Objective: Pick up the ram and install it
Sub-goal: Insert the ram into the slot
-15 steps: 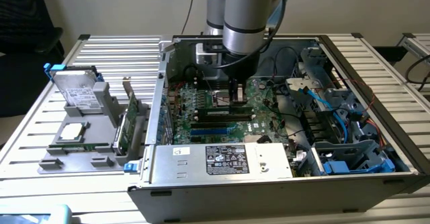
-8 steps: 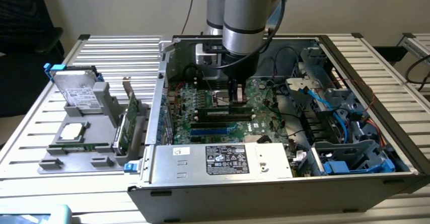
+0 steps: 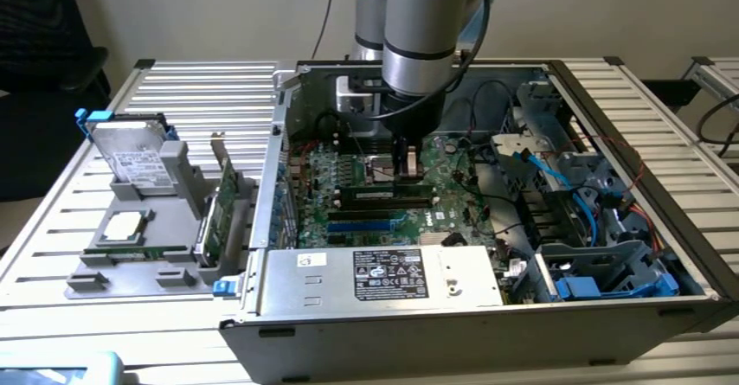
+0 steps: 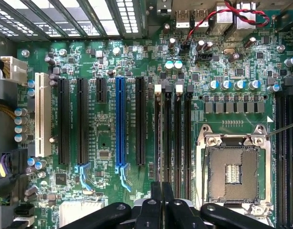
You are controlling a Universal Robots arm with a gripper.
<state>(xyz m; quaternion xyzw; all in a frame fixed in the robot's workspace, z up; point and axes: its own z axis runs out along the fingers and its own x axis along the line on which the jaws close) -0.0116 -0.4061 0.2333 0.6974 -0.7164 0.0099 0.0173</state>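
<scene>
My gripper (image 3: pixel 404 176) hangs inside the open computer case (image 3: pixel 462 333), over the green motherboard (image 3: pixel 329 182). Right beneath its tips a ram (image 3: pixel 387 194), a long dark stick with a pale label, stands on edge in a slot. I cannot tell whether the tips touch it. In the wrist view my gripper (image 4: pixel 161 183) is shut, its black fingers (image 4: pixel 156 200) pressed together above the row of black memory slots (image 4: pixel 178 138). Nothing shows between them. A second narrow green stick (image 3: pixel 133 251) lies in the grey holder (image 3: pixel 127 272) at the exterior view's left.
The bare processor socket (image 4: pixel 232 171) sits beside the memory slots. A power supply (image 3: pixel 387 274) lines the case's near side, and blue and black cables (image 3: pixel 543 173) fill the exterior view's right. The holder also carries a hard drive (image 3: pixel 133 156) and a tall green card (image 3: pixel 228 199).
</scene>
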